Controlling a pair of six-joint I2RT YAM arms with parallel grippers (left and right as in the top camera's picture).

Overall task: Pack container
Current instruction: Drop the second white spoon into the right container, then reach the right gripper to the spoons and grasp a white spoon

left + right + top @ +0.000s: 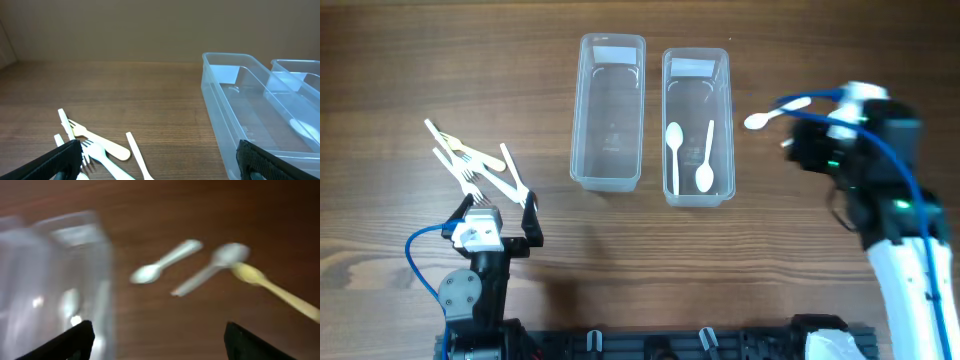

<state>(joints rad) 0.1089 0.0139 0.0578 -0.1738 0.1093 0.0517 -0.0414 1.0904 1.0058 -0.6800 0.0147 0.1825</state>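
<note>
Overhead view with both wrist views. Two clear, oblong containers stand side by side at the middle of the wooden bench (400, 60), long sides parallel and just apart. The left container (610, 110) holds nothing. The right container (698, 185) holds two white spoons (676, 150) lying lengthwise on its floor, bowls at differing heights.

A loose heap of forks (470, 162) lies on the bench well to the left of the containers, pale tines and handles crossing one another. In the left wrist view one tan piece lies among the white forks (95, 147). The left tool (500, 205) sits just beside this heap on its near side, fingers spread wide with nothing between them. From its own camera the two dark fingers (55, 162) frame the bottom corners, with the left container (250, 110) ahead to the right and a corner of the right container (300, 70) behind it.

The right tool (798, 140) is to the right of the right container, apart from it. A white spoon (775, 113) lies on the bench just beside it, its handle running under the blue cable (880, 140). The right wrist view is blurred. It shows the fingers (65, 342) set far apart and empty. Beyond them, two white spoons (165, 262) and a yellowish spoon (275, 287) rest on the bench, right of the right container (55, 280).
</note>
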